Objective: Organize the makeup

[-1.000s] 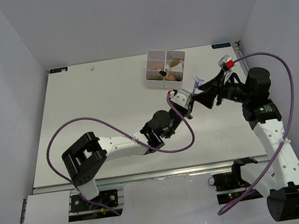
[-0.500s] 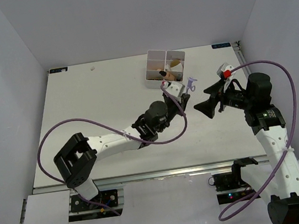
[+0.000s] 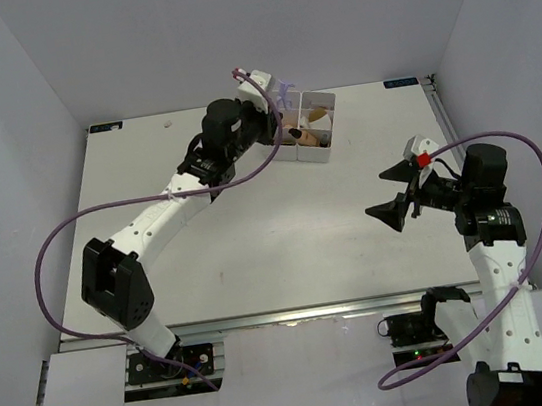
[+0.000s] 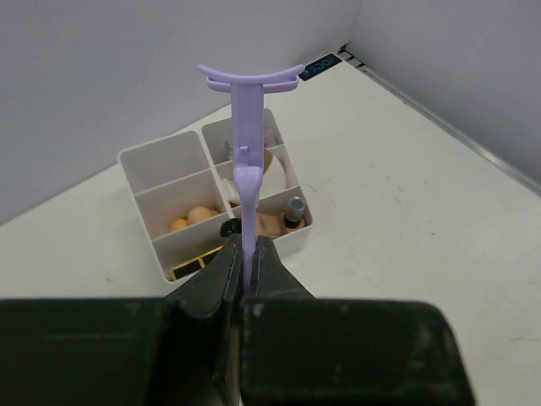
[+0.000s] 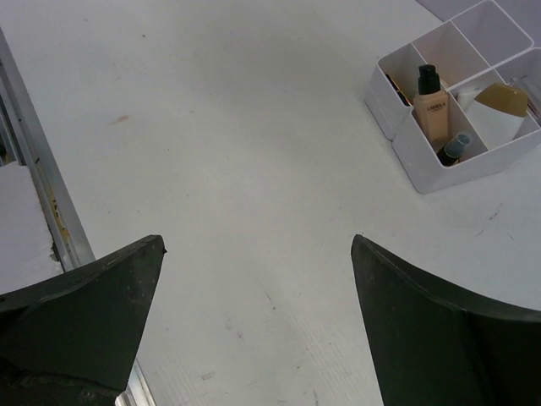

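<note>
My left gripper (image 4: 246, 254) is shut on a lilac plastic tool (image 4: 245, 161) with a curved crossbar on top, held upright just above the white box (image 4: 152, 156). In the top view that gripper (image 3: 273, 112) hovers at the box's (image 3: 316, 151) left side. The box's compartments hold makeup: a tan dark-capped bottle (image 5: 429, 101), a beige egg sponge (image 5: 499, 100), an orange piece (image 4: 190, 220) and a black-gold lipstick (image 4: 190, 265). My right gripper (image 5: 258, 254) is open and holds nothing. It hangs over bare table at the right (image 3: 384, 194), well away from the box.
The box stands close to the back wall. Purple cables (image 3: 56, 253) loop off both arms above the table. A metal rail (image 5: 34, 186) marks the table's edge beside the right gripper.
The right gripper opened wider and drew back a little from the lilac tool. The left arm swung from mid-table up to the box, carrying the tool.
</note>
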Robot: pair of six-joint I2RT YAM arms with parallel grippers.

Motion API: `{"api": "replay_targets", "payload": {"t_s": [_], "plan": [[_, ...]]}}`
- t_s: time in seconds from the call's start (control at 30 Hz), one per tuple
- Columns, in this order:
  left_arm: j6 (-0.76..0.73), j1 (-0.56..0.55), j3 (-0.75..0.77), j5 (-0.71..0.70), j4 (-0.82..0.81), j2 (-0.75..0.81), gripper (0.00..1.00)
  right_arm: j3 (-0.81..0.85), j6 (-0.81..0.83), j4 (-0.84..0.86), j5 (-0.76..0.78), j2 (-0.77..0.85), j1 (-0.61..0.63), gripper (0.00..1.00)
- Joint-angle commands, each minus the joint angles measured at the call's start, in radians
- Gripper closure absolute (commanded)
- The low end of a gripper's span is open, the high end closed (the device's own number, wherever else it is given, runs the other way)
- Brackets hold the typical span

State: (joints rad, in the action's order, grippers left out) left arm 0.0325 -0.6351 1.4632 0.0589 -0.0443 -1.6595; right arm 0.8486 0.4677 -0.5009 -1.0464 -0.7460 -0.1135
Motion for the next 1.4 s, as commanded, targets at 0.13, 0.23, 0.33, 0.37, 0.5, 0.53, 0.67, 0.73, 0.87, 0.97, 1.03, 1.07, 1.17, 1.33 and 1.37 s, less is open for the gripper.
{"api": "replay_targets", "payload": {"t_s": [0.13,0.23,0.33,0.37,0.5,0.53,0.67,0.73,0.87,0.97,1.03,1.07,1.17,1.33,1.37], "plan": [[-0.296,0.103,0.174,0.224,0.055,-0.189,1.00,-0.090,0.142,-0.012,-0.106,0.001,-0.044,0.02],[-0.341,0.139,0.283,0.320,0.068,-0.280,1.00,-0.112,0.165,-0.009,-0.133,0.003,-0.071,0.02],[-0.373,0.168,0.371,0.404,0.086,-0.373,1.00,-0.126,0.183,-0.004,-0.146,0.008,-0.089,0.02],[-0.387,0.174,0.395,0.423,0.085,-0.377,1.00,-0.130,0.183,-0.004,-0.150,0.009,-0.090,0.02],[-0.417,0.196,0.503,0.479,0.080,-0.474,1.00,-0.150,0.192,-0.005,-0.183,0.025,-0.129,0.02],[-0.425,0.200,0.520,0.487,0.077,-0.494,0.99,-0.154,0.193,-0.006,-0.189,0.024,-0.135,0.02],[-0.453,0.211,0.554,0.480,0.053,-0.564,0.97,-0.161,0.195,-0.005,-0.199,0.025,-0.151,0.02],[-0.460,0.217,0.564,0.488,0.012,-0.588,0.96,-0.164,0.195,-0.005,-0.203,0.026,-0.162,0.02],[-0.465,0.218,0.594,0.509,-0.013,-0.636,0.95,-0.166,0.195,-0.005,-0.209,0.025,-0.175,0.02],[-0.465,0.217,0.610,0.516,-0.026,-0.661,0.94,-0.169,0.193,-0.005,-0.214,0.026,-0.186,0.01],[-0.464,0.218,0.615,0.512,-0.035,-0.674,0.93,-0.169,0.193,-0.005,-0.224,0.027,-0.197,0.02],[-0.469,0.218,0.614,0.512,-0.041,-0.679,0.92,-0.170,0.192,-0.005,-0.227,0.028,-0.199,0.02],[-0.476,0.218,0.615,0.496,-0.051,-0.691,0.88,-0.172,0.192,-0.005,-0.234,0.028,-0.204,0.02],[-0.481,0.218,0.614,0.463,-0.090,-0.710,0.84,-0.174,0.192,-0.006,-0.237,0.024,-0.209,0.02],[-0.478,0.218,0.613,0.455,-0.099,-0.712,0.83,-0.174,0.192,-0.006,-0.238,0.022,-0.209,0.02]]}}
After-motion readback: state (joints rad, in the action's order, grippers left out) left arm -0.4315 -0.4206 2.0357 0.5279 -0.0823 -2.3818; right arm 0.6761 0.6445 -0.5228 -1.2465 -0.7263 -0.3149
